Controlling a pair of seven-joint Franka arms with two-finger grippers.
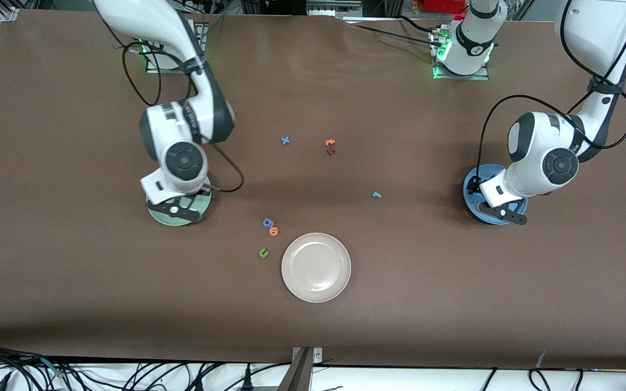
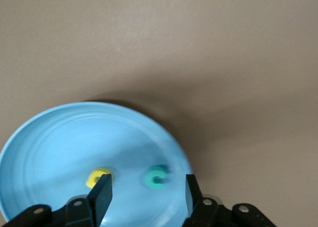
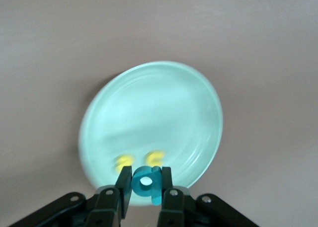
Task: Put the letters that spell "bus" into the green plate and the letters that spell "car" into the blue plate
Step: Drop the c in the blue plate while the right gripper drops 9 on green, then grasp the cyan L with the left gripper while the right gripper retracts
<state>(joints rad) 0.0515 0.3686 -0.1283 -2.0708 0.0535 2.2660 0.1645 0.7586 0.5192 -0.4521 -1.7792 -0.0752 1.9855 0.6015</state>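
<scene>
My left gripper (image 2: 146, 192) hangs open over the blue plate (image 2: 59, 142), with nothing between its fingers. A teal "c" (image 2: 156, 177) and a yellow "a" (image 2: 98, 177) lie in that plate. My right gripper (image 3: 146, 180) is shut on the teal "b" (image 3: 147, 183), well above the green plate (image 3: 154, 103). Two yellow letters (image 3: 124, 162) (image 3: 155, 158) lie in the green plate. In the front view the hands cover most of the green plate (image 1: 155, 215) and the blue plate (image 1: 470, 190). A teal "r" (image 1: 376, 194) lies on the table between the plates.
A beige-white plate (image 1: 316, 266) sits nearer the front camera, mid-table. A blue "g" (image 1: 267, 222), an orange "o" (image 1: 274, 231) and a green "u" (image 1: 263, 252) lie beside it. A blue "x" (image 1: 285, 140), an orange "t" (image 1: 330, 143) and a dark red letter (image 1: 330, 151) lie toward the bases.
</scene>
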